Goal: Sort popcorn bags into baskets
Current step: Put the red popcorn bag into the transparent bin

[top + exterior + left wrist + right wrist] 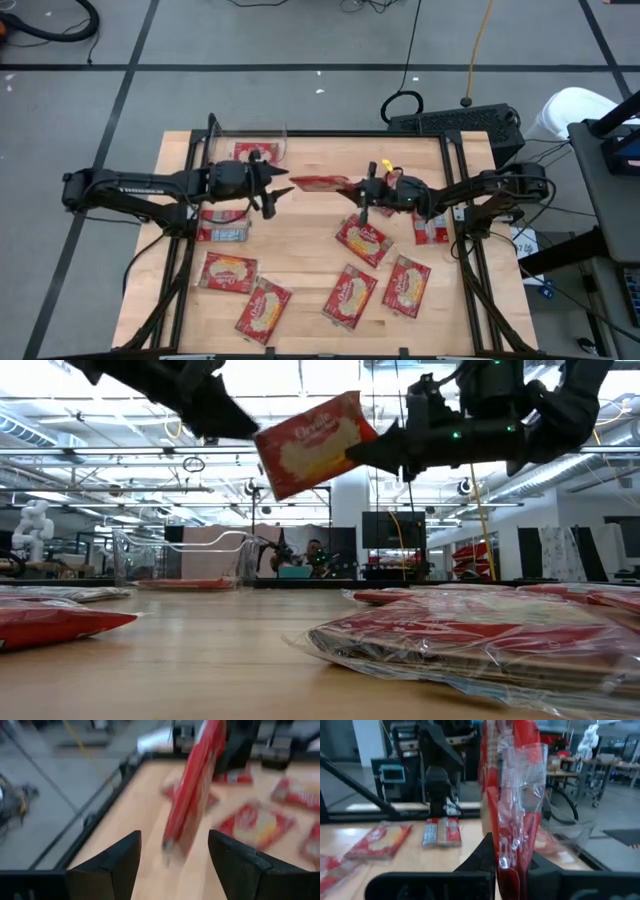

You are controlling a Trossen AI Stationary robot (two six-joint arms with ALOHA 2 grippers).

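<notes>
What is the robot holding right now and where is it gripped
The right hand pinches one flat red popcorn packet by an end edge, held above the table. The left hand holds nothing.

One red popcorn bag (320,182) is up in the air, tilted, mid-surface. The clear basket (281,140) sits at the far edge with a bag (252,151) in it. The other bags (349,296) just lie flat, scattered across the near side.

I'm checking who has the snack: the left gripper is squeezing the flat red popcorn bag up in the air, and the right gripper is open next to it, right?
Not quite, the grippers are swapped. The right gripper is shut on the flat red popcorn bag up in the air, and the left gripper is open next to it. The left wrist view shows its fingers apart with the bag between, untouched.
</notes>
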